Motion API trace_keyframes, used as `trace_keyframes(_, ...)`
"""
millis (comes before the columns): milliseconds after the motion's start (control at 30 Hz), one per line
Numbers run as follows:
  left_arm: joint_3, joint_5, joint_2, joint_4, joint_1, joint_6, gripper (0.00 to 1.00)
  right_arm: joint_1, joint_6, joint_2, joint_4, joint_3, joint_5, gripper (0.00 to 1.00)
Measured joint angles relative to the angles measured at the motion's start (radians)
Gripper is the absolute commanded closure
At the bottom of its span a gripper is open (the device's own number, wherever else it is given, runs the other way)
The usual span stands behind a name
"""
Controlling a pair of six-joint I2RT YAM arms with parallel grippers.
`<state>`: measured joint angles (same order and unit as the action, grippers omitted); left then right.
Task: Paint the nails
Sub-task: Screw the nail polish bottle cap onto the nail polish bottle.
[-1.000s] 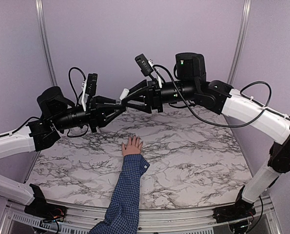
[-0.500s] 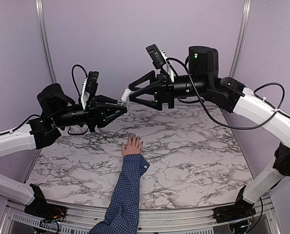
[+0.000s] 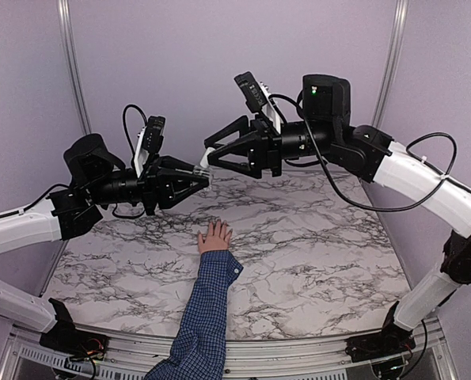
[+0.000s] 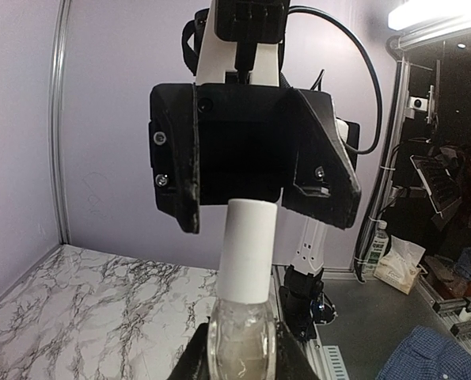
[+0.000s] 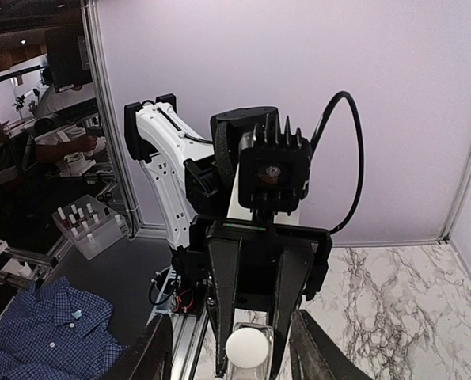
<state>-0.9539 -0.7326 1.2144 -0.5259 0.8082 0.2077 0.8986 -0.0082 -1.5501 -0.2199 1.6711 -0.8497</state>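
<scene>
A small light-skinned hand (image 3: 215,237) with a blue checked sleeve (image 3: 207,305) lies flat on the marble table (image 3: 314,237); its nails (image 3: 217,225) are too small to make out. My left gripper (image 3: 194,169) is shut on a clear glass polish bottle (image 4: 241,340) with a white cap (image 4: 247,249), held in the air above the table's back. My right gripper (image 3: 213,155) is open and faces it, its fingers (image 4: 180,166) either side of the cap's tip without touching. The cap shows end-on in the right wrist view (image 5: 247,347), between my open right gripper (image 5: 235,360).
Purple walls and metal posts (image 3: 73,71) enclose the table. Beyond the table's side lie a blue checked shirt (image 5: 45,332) and a rack of small bottles (image 5: 89,226).
The right gripper pulled back to the right and up from the bottle, then eased slightly left again. The left gripper moved a little right with the bottle. The hand has not moved.
</scene>
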Motion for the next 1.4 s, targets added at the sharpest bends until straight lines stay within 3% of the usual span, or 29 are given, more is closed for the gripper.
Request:
trace_keyframes(533, -0.02, -0.027, 0.016, -0.001, 0.002, 0.013, 1.0, 0.0, 0.0, -0.005, 0.018, 0.0, -0.021, 0.84)
trace_keyframes(933, -0.029, -0.037, 0.036, 0.0, 0.003, 0.008, 1.0, -0.003, 0.012, -0.005, 0.032, -0.016, -0.023, 0.84)
trace_keyframes(1400, -0.03, 0.087, 0.036, 0.025, 0.01, -0.047, 1.0, -0.014, 0.087, -0.004, 0.123, -0.065, 0.044, 0.88)
